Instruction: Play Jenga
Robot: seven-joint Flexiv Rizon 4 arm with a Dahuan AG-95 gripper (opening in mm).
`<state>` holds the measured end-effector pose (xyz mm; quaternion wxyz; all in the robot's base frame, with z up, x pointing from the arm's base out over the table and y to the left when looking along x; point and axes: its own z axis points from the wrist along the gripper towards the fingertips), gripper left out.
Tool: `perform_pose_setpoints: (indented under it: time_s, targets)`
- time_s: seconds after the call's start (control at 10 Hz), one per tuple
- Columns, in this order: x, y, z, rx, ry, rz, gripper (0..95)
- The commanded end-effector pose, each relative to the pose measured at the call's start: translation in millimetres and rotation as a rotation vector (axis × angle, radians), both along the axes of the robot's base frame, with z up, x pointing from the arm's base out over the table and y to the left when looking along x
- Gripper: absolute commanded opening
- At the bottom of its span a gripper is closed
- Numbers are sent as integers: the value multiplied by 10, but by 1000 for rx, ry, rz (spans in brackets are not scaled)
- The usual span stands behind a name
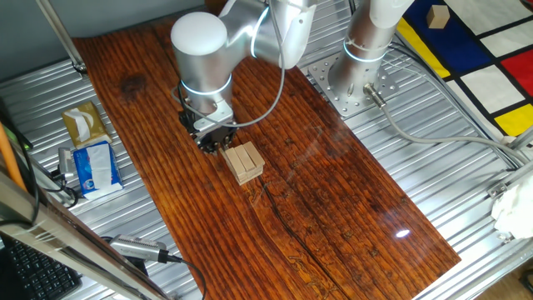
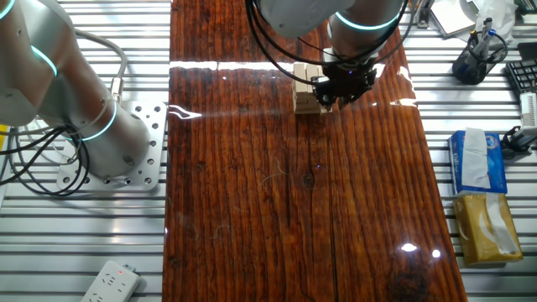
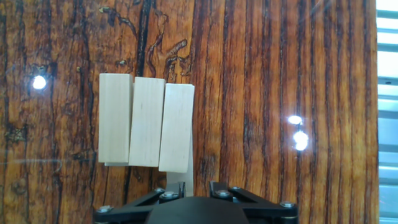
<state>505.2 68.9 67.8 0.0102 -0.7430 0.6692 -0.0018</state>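
My end effector [image 3: 186,190] hovered just beside the Jenga [image 3: 146,121] pile on the bench [image 3: 261,93]; I couldn't tell its opening. Light, stiff, smooth bars, best gripped across one bar's long sides.

Blue tissue pack [image 1: 93,167], tan pack [image 1: 83,124], perhaps power strip [image 2: 112,283]

text: none legible | labels: none | numbers: none
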Motion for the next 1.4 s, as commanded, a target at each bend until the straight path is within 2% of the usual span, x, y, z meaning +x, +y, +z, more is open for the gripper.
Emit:
perform_pose_setpoints:
  time_s: [0.1,0.2,0.5,1.4]
  targets:
    - [-2,1,3,2,1,3,190]
    - [-5,0,2,4,1,7,380]
    - [-38,-14,13,13,7,4,380]
    - [-38,-14,13,13,7,4,380]
